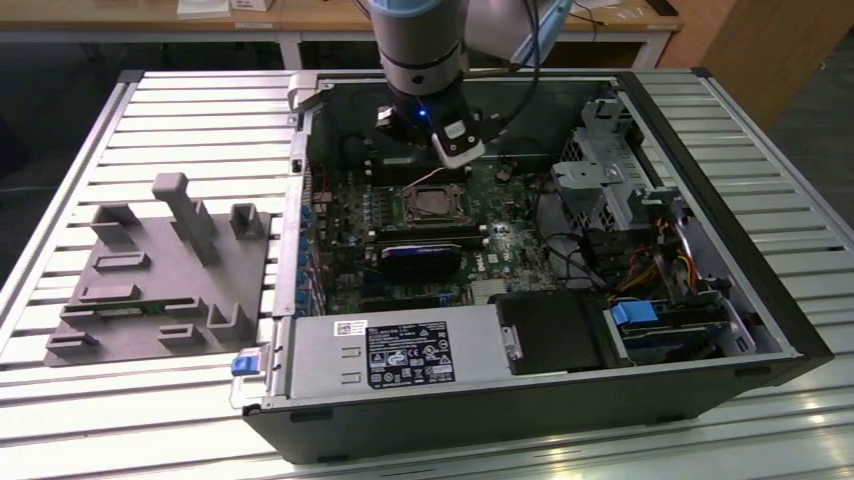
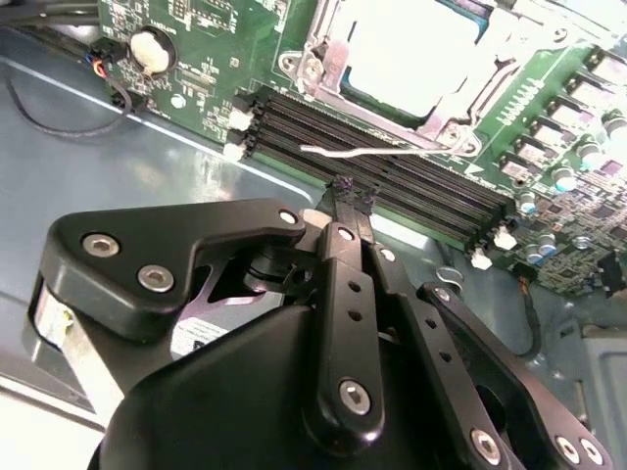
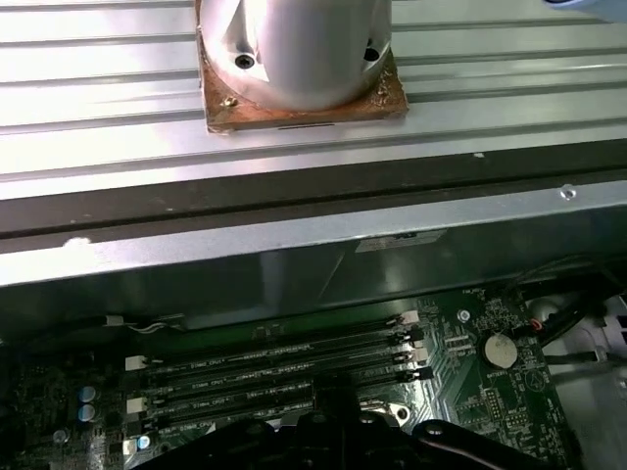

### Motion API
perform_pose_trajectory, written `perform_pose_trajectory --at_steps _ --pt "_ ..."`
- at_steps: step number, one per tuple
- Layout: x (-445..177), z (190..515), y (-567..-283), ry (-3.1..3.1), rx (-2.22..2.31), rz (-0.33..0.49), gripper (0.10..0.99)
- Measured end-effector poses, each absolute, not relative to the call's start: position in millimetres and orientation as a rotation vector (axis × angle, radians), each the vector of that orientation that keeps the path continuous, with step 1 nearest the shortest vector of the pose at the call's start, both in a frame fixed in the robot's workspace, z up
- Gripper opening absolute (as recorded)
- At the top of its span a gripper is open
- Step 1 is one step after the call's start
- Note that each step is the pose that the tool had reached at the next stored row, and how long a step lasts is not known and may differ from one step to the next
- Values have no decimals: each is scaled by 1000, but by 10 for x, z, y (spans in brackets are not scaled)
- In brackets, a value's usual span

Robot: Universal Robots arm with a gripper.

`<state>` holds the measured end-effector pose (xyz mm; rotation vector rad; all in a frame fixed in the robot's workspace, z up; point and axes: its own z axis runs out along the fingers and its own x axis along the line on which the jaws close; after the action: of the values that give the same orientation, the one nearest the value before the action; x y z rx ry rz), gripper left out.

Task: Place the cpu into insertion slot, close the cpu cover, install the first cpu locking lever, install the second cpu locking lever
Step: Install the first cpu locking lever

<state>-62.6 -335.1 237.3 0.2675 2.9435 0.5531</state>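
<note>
**Cpu** [image 2: 411, 49]: pale silver face, seated in the insertion slot [image 2: 446, 130] on the green board.
**Cpu cover** [image 2: 328, 59]: metal frame lying flat around the chip.
**Locking lever** [image 2: 362, 151]: thin silver wire, unlatched, sticking out over the black memory slots [image 2: 411, 181].
**Tool** [image 2: 343, 188]: fingers together, gripping nothing, just beside the lever, above the memory slots.
**Computer case** [image 1: 747, 250]: open, on the slatted desk [image 1: 200, 120].
**Grey fixture block** [image 1: 160, 270]: at the exterior view's left.

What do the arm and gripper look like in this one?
The arm is a silver-grey cylinder with dark bands, a small blue light glowing at the wrist and a white block mounted beside it. A dark cable hangs alongside. The gripper is matt black, built of linkage bars with silver screw heads.
</note>
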Motion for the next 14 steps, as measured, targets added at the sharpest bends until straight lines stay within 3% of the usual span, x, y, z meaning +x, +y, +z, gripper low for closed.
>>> perform_pose_trajectory --at_steps 14 --pt "-566 2276 -3351 2904 439 537 102"
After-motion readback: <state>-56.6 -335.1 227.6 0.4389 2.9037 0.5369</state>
